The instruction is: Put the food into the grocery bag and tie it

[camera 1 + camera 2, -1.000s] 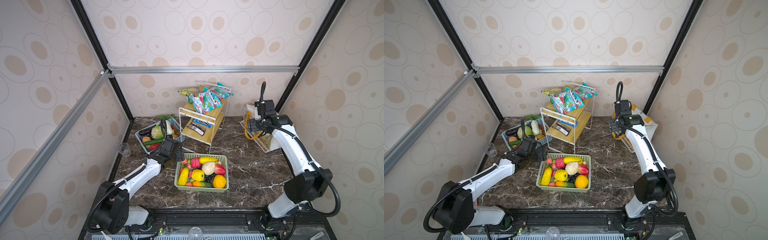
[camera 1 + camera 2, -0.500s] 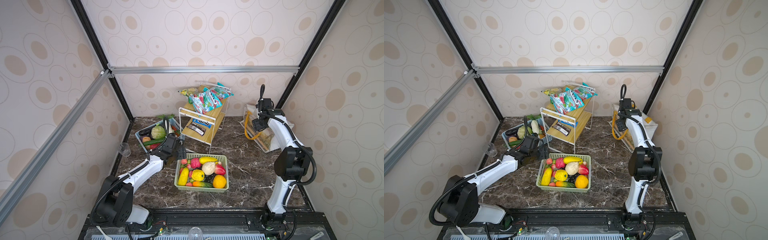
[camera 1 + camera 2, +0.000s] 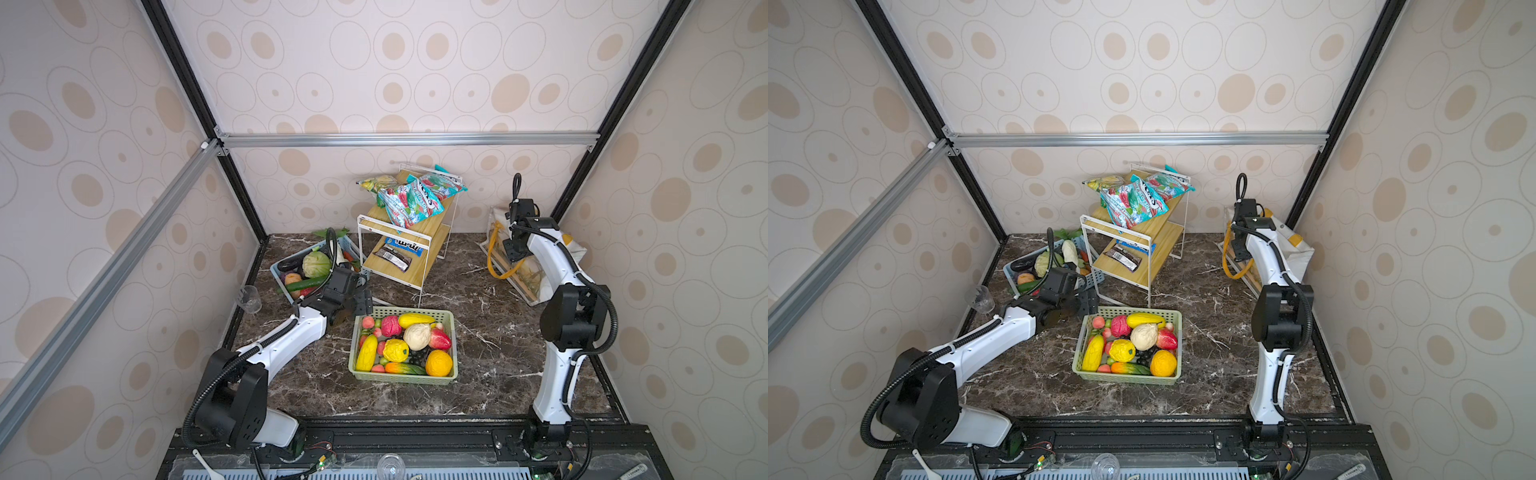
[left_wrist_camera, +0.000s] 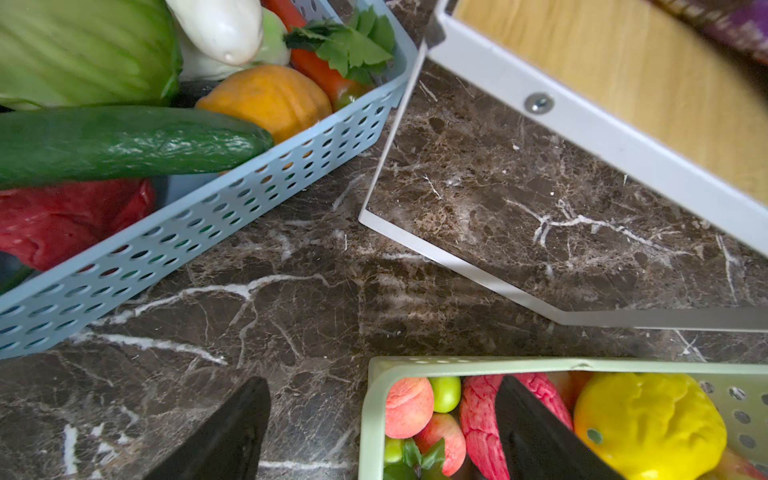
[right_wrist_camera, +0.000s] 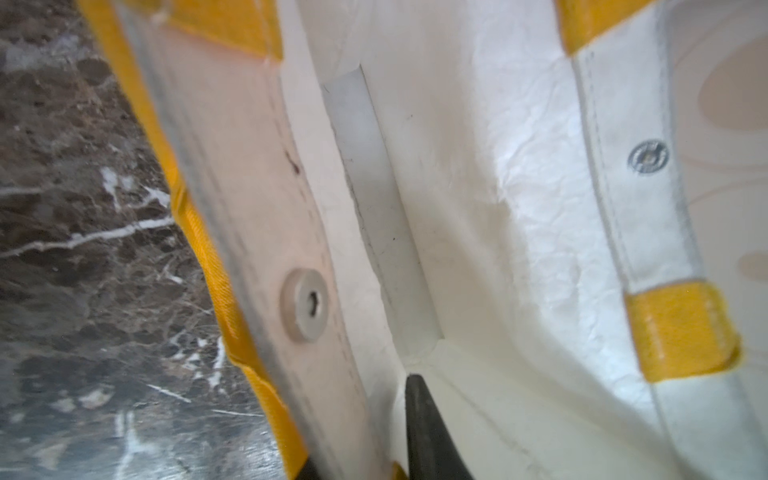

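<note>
The food (image 3: 417,336) (image 3: 1144,336) fills a green basket (image 3: 403,376) (image 3: 1125,376) at the table's middle: an orange (image 3: 438,362), a white bulb, a yellow citrus (image 4: 648,419) and others. The grocery bag (image 3: 496,218) (image 3: 1296,249) (image 5: 478,208), white with yellow straps (image 5: 199,232), leans in the back right corner. My right gripper (image 3: 510,249) (image 3: 1237,249) (image 5: 374,432) is shut on the bag's near rim, one finger inside. My left gripper (image 3: 365,301) (image 3: 1088,301) (image 4: 379,380) hangs open over the green basket's back left corner, holding nothing.
A blue basket (image 3: 286,266) (image 4: 208,224) with a cucumber (image 4: 124,141), cabbage and other vegetables stands at the back left. A white and wood rack (image 3: 399,253) (image 4: 582,124) with snack packets stands behind the green basket. A clear cup (image 3: 249,297) stands by the left wall.
My right gripper has reached into the bag's mouth and closed on its rim. The left gripper has drifted slightly toward the green basket, still open.
</note>
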`<state>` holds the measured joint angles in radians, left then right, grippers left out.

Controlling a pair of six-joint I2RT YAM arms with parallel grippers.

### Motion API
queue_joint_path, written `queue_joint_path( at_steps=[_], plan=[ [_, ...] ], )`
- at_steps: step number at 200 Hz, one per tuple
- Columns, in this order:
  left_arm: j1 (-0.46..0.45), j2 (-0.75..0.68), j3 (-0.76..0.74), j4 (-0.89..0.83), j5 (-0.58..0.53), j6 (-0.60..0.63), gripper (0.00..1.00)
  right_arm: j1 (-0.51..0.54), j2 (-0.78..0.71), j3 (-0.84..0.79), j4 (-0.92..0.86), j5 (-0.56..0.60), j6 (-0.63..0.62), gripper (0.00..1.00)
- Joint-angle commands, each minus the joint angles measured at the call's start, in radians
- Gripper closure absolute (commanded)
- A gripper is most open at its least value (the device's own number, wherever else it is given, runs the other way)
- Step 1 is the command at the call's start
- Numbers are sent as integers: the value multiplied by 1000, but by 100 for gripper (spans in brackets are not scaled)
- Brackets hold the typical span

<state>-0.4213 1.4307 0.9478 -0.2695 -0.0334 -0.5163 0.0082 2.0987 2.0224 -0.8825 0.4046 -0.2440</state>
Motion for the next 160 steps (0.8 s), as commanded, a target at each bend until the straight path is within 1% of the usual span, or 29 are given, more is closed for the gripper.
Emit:
queue_joint_path(
  at_steps=[1, 22, 53, 85, 120, 141, 160],
  plan=[
    [9, -6, 34, 6, 1, 18, 15, 11, -66, 10, -95, -50, 30, 88],
    [9, -17, 31, 8, 8, 13, 15, 34, -119, -40, -119, -86, 63, 91],
    [9, -30, 24, 11, 26, 5, 16, 77, -183, -116, -170, -90, 123, 93],
    [9, -38, 21, 7, 26, 4, 16, 134, -252, -201, -242, -77, 213, 91],
    [9, -36, 16, 7, 29, 5, 16, 195, -316, -291, -314, -32, 299, 91],
    [9, -39, 6, 12, 27, 7, 16, 200, -353, -347, -358, -14, 378, 91],
    [9, -41, -2, 14, 24, 10, 16, 206, -396, -390, -390, -45, 463, 91]
  ],
)
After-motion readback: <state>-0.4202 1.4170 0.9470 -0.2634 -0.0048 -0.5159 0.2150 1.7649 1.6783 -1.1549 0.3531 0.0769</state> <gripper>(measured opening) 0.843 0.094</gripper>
